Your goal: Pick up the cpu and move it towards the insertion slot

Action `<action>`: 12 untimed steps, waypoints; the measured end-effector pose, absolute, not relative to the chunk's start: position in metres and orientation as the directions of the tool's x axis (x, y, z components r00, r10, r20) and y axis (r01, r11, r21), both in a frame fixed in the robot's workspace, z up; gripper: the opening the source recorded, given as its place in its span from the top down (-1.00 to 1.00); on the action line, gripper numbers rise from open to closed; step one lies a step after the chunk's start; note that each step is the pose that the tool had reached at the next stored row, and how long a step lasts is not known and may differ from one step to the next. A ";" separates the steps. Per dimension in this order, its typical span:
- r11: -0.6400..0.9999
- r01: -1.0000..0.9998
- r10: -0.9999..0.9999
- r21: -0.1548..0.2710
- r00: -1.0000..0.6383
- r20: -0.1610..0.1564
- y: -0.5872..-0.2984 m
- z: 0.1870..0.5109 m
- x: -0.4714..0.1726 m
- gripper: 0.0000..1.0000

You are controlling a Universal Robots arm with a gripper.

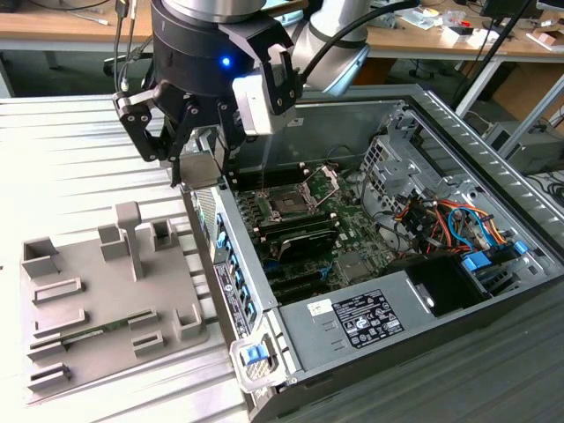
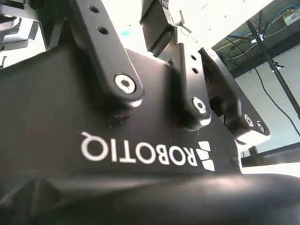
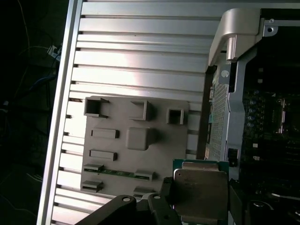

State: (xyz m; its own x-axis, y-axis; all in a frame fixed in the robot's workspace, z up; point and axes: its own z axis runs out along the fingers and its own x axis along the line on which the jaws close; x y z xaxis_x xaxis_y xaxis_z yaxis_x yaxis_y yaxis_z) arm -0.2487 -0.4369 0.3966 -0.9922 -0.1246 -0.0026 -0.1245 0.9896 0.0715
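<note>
In the exterior view the cpu (image 1: 202,169), a thin square chip with a pale metal top, hangs in the air with my gripper (image 1: 204,159) shut on its edges. It is above the near wall of the open computer case, at the exterior view's left of the board. The insertion slot (image 1: 286,204), a square socket with a dark centre and its metal retaining plate (image 1: 322,181) hinged up, lies lower and toward the exterior view's right. In the first wrist view the cpu (image 3: 200,190) sits beside a black finger (image 3: 161,206), close to the case wall. My gripper's black body (image 2: 117,140) is seen in the second wrist view.
A grey plastic fixture plate (image 1: 106,300) with raised blocks lies on the ribbed metal table (image 1: 70,159) at the exterior view's left, also in the first wrist view (image 3: 136,145). The open computer case (image 1: 370,308) holds black memory slots (image 1: 304,238), a drive cage and coloured cables (image 1: 458,220).
</note>
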 end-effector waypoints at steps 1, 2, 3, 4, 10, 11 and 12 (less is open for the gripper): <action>0.990 -0.124 -0.125 0.071 -0.992 -0.003 -0.437 0.397 -0.248 -0.10; 0.990 -0.124 -0.125 0.072 -0.992 -0.003 -0.437 0.397 -0.247 -0.10; 0.990 -0.124 -0.125 0.072 -0.992 -0.003 -0.437 0.397 -0.246 -0.10; 0.990 -0.124 -0.125 0.072 -0.992 -0.003 -0.437 0.397 -0.245 -0.10; 0.990 -0.124 -0.125 0.072 -0.992 -0.003 -0.437 0.397 -0.241 -0.10; 0.990 -0.124 -0.125 0.072 -0.992 -0.003 -0.437 0.397 -0.240 -0.10; 0.990 -0.124 -0.125 0.072 -0.992 -0.003 -0.437 0.397 -0.239 -0.10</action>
